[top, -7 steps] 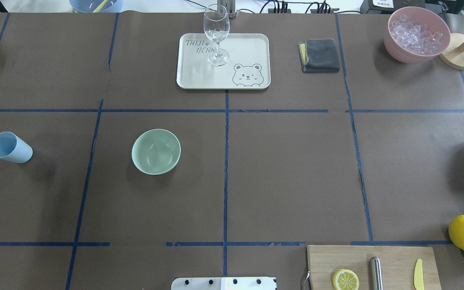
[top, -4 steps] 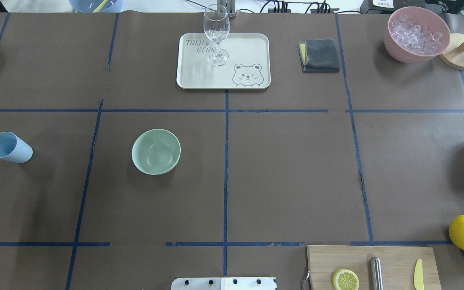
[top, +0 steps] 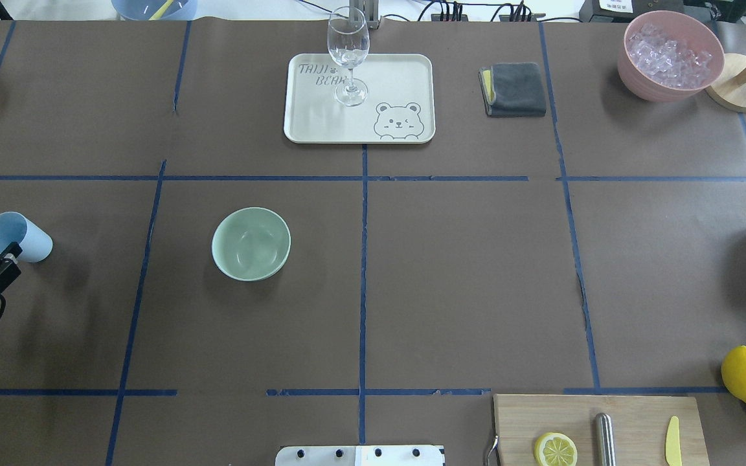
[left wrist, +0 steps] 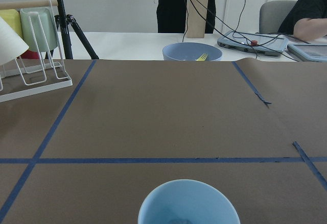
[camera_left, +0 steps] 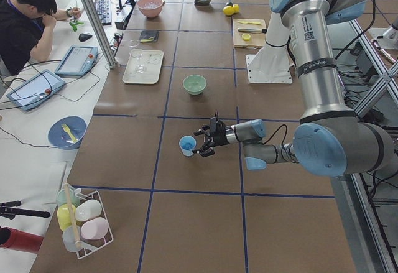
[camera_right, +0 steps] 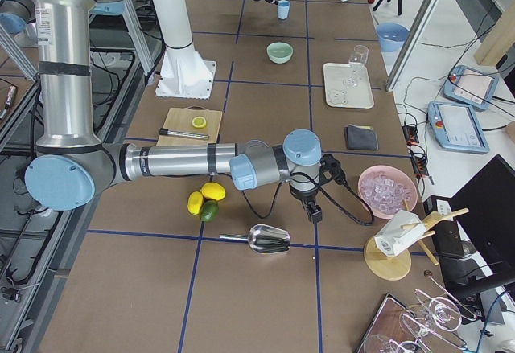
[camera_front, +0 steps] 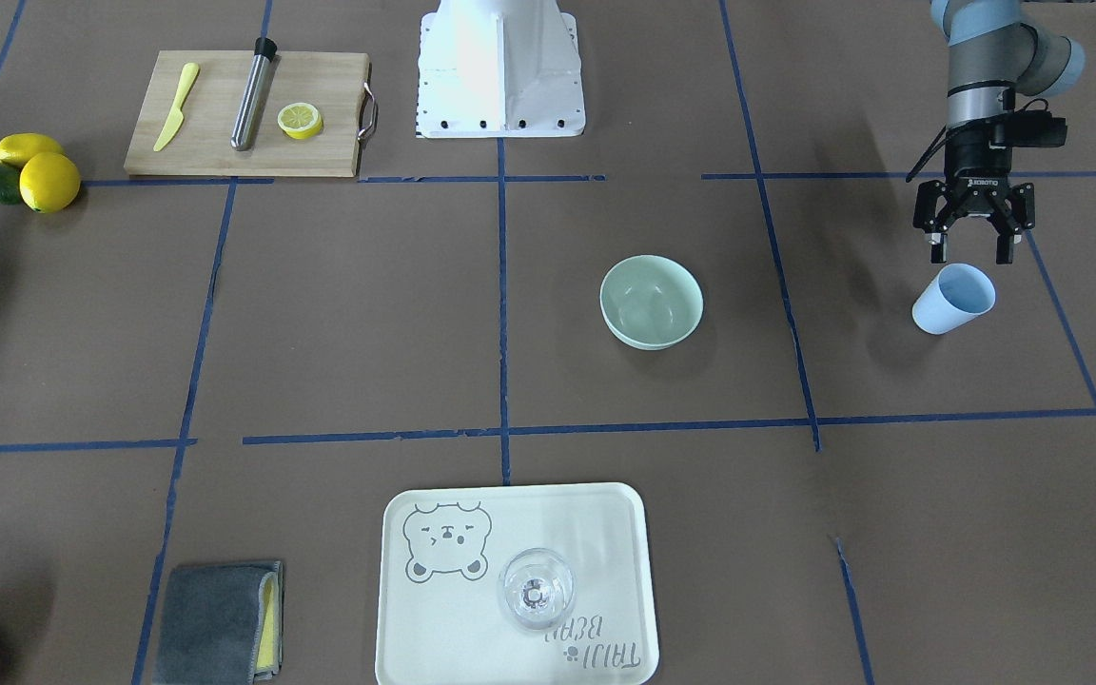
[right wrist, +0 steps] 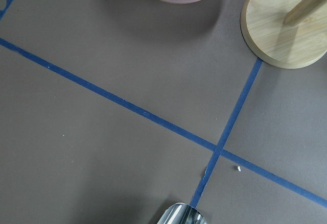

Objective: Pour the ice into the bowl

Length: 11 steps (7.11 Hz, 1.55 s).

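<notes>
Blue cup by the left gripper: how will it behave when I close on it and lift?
The blue cup looks like thin, smooth plastic, so it is probably light and a bit slippery. It stands upright on a base narrower than its rim, so a nudge from the open left gripper could tip it.

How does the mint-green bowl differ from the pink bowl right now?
The mint-green bowl is empty; the pink bowl is piled with ice cubes. The green bowl sits mid-table on the robot's left; the pink one stands far right beside a wooden stand base. Both are round and upright.
</notes>
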Tool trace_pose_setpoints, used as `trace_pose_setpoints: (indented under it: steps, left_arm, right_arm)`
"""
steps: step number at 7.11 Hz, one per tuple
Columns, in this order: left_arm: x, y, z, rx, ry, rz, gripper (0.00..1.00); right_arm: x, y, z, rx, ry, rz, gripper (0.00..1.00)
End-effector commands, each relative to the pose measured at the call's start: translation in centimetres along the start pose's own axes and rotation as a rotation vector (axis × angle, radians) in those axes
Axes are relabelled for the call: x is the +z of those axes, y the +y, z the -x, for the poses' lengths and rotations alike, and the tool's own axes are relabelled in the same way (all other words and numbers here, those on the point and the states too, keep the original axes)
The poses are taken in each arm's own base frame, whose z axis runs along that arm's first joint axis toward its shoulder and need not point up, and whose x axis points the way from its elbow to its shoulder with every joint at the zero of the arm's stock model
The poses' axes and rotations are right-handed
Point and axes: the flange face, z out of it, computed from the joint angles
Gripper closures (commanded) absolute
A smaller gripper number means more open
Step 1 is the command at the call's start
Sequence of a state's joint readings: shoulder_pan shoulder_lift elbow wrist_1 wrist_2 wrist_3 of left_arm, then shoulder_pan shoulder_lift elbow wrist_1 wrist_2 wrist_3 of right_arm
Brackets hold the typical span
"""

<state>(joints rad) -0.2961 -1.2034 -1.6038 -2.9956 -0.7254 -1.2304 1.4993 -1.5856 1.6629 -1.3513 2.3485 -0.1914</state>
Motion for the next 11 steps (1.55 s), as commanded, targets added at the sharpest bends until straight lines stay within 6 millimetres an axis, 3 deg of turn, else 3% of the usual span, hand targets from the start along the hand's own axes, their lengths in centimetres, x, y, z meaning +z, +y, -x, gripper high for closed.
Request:
trace_pose_setpoints:
  steps: [1,4,9,11]
  left_arm:
    - [1.3,1.4,0.6,0.023,-0.035,-0.046,0.00]
    - [4.0,3.6,-1.9,0.020,-0.027,-0.057,0.00]
    - [4.7,4.8,-1.0,0.047,-0.046,-0.045,0.01]
    - [5.0,5.0,-1.4,0.042,-0.042,-0.045,0.13]
  right_arm:
    - [0.0,0.0,0.0,0.001,0.000,0.001,0.00]
    - [0.0,0.0,0.0,0.007,0.000,0.000,0.00]
    - [-0.1,-0.5,0.1,0.004,0.002,-0.004,0.00]
    - [-0.2,-0.6,0.1,0.001,0.003,-0.006,0.00]
